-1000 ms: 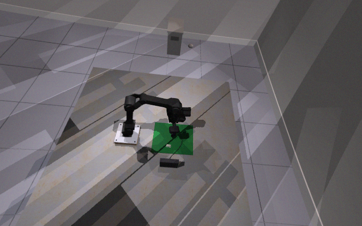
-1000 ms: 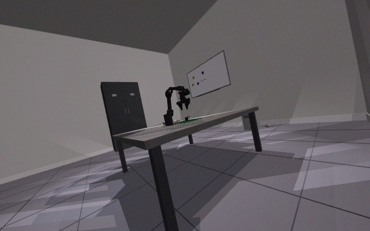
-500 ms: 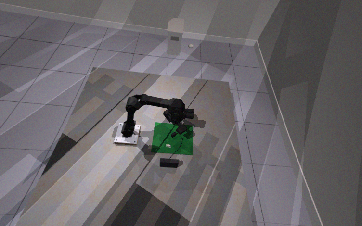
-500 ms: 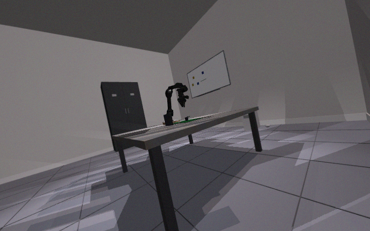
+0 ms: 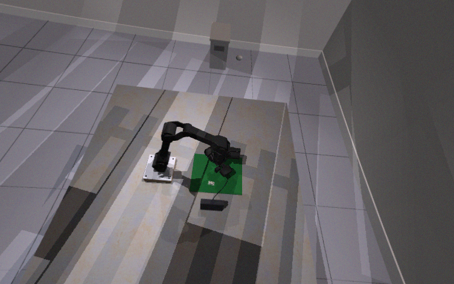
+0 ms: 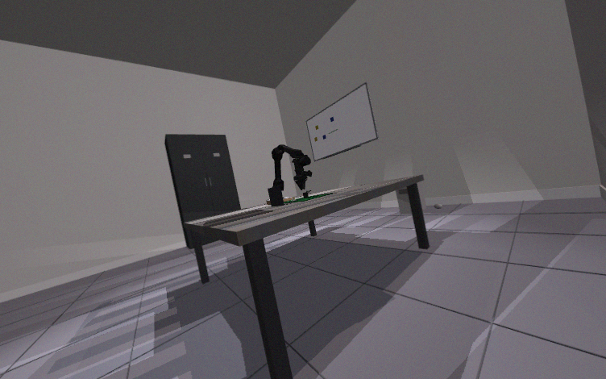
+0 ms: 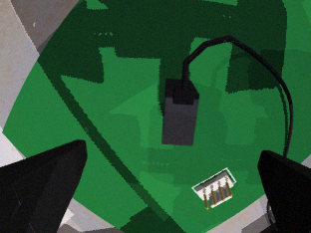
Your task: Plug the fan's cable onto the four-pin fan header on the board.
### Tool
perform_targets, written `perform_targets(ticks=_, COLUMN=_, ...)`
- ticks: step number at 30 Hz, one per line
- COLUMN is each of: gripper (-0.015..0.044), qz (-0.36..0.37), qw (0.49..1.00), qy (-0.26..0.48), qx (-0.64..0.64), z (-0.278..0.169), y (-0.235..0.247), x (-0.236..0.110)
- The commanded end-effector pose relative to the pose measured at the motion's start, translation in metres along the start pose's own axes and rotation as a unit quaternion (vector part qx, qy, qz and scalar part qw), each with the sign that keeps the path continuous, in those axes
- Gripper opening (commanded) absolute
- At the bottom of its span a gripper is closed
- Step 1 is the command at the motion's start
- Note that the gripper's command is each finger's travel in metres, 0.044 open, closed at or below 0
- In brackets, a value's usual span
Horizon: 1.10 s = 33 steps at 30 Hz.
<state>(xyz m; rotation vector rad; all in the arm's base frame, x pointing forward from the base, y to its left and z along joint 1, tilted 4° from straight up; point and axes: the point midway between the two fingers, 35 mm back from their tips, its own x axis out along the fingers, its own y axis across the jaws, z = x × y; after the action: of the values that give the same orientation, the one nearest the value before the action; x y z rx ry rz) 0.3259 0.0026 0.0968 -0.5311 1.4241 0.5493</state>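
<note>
The dark plug [image 7: 179, 121] [image 6: 305, 194] is off the header, over the green board [image 5: 200, 167] [image 7: 30, 119]; whether it touches the board is unclear. Its black cable [image 7: 229, 39] [image 5: 222, 188] leaves its upper end in the wrist view, loops right and runs to a dark block in the top view. The white four-pin header [image 7: 214, 188] [image 5: 211, 183] is empty, with bare pins showing below and right of the plug in the wrist view. My gripper [image 7: 176, 156] [image 6: 301, 186] is open and empty above the board, its fingertips wide apart on either side of the plug's lower end in the wrist view.
The dark block [image 5: 212, 204] lies on the table just beyond the board's lower edge in the top view. The arm's white base plate [image 5: 150, 170] is left of the board. The cable arcs near the right finger in the wrist view.
</note>
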Motion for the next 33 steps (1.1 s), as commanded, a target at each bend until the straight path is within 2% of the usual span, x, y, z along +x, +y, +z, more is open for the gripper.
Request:
perform_targets(ticks=1, gripper=0.0440, qz=-0.006, qw=1.000, qy=-0.009, qx=0.000, z=0.002, y=-0.001, x=0.002)
perform_targets(ticks=33, gripper=0.0440, qz=-0.006, qw=1.000, qy=-0.009, qx=0.000, z=0.002, y=-0.001, x=0.051)
